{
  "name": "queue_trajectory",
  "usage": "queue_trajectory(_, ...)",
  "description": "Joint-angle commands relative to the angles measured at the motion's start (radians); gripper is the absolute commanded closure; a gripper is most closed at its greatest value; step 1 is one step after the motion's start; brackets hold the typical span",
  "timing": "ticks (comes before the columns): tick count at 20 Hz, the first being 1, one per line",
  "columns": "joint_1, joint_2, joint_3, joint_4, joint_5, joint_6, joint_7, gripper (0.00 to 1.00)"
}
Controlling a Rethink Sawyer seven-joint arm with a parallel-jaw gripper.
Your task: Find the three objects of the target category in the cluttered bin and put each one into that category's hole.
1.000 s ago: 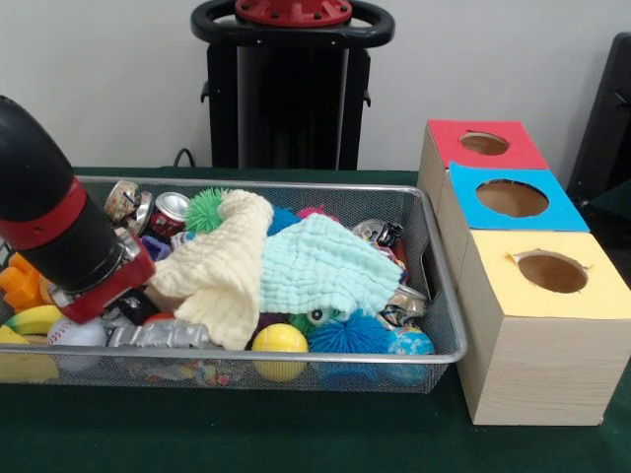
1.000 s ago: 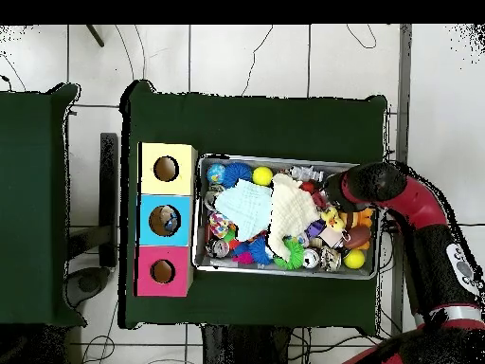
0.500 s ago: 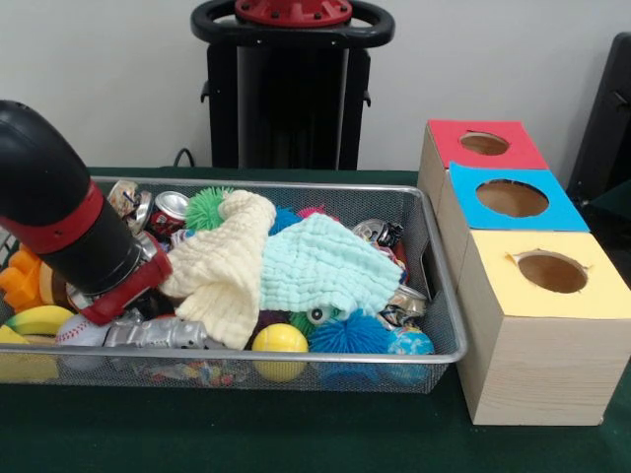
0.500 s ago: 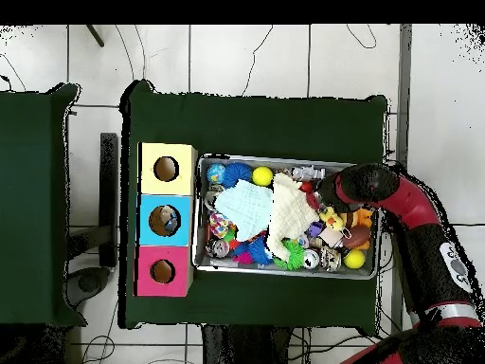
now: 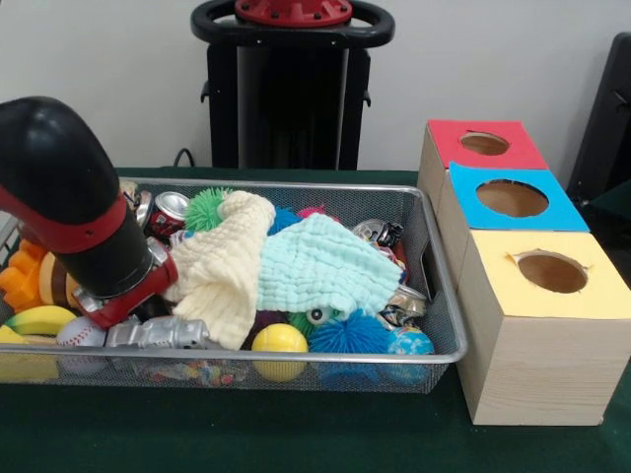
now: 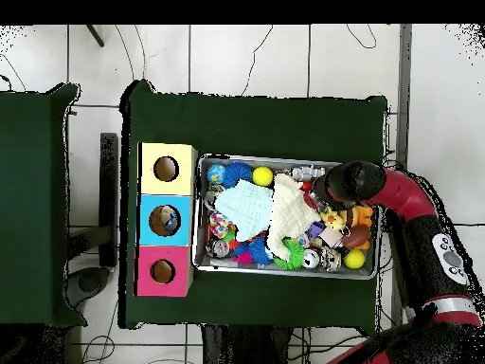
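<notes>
The wire mesh bin [image 5: 296,184] [image 6: 284,159] is heaped with toys, cans and two cloths. A pale yellow cloth [image 5: 222,266] [image 6: 289,213] and a mint cloth [image 5: 320,261] [image 6: 244,209] lie over the middle. My gripper [image 5: 138,301] [image 6: 325,194] is down in the bin's left part in the front view, pressed against the yellow cloth's edge, its tip buried in the clutter. Around it are a baseball [image 5: 77,332], a silver toy robot and a red soda can [image 5: 168,212]. A yellow ball [image 5: 279,340] sits at the front.
Three wooden boxes with holes stand beside the bin: red [image 5: 483,145] [image 6: 162,271], blue [image 5: 513,197] [image 6: 165,220], yellow [image 5: 552,271] [image 6: 166,169]. A blue spiky ball [image 5: 350,335], a green spiky ball [image 5: 205,207], a banana [image 5: 35,318] and an orange toy [image 5: 25,276] also fill the bin.
The arm has swung further over the bin, and the gripper end has slid toward the yellow cloth, pushing against its edge. Nothing has been lifted.
</notes>
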Motion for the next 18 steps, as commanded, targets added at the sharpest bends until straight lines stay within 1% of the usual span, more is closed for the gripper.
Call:
queue_trajectory(1,0.048,-0.021,-0.036,0.083,-0.17,-0.168,-0.171,1.0)
queue_trajectory(3,0.05,-0.019,-0.036,0.085,-0.192,-0.205,-0.163,1.0)
queue_trajectory(6,0.025,0.007,-0.019,0.079,-0.206,-0.234,-0.168,1.0)
queue_trajectory(8,0.001,0.02,-0.006,0.091,-0.199,-0.244,-0.18,1.0)
queue_trajectory(10,-0.01,0.027,-0.003,0.098,-0.187,-0.241,-0.171,1.0)
queue_trajectory(11,-0.013,0.028,-0.002,0.1,-0.184,-0.242,-0.17,0.0)
queue_trajectory(14,-0.028,0.038,0.011,0.105,-0.182,-0.258,-0.184,0.0)
queue_trajectory(18,-0.031,0.04,0.013,0.106,-0.179,-0.245,-0.183,0.0)
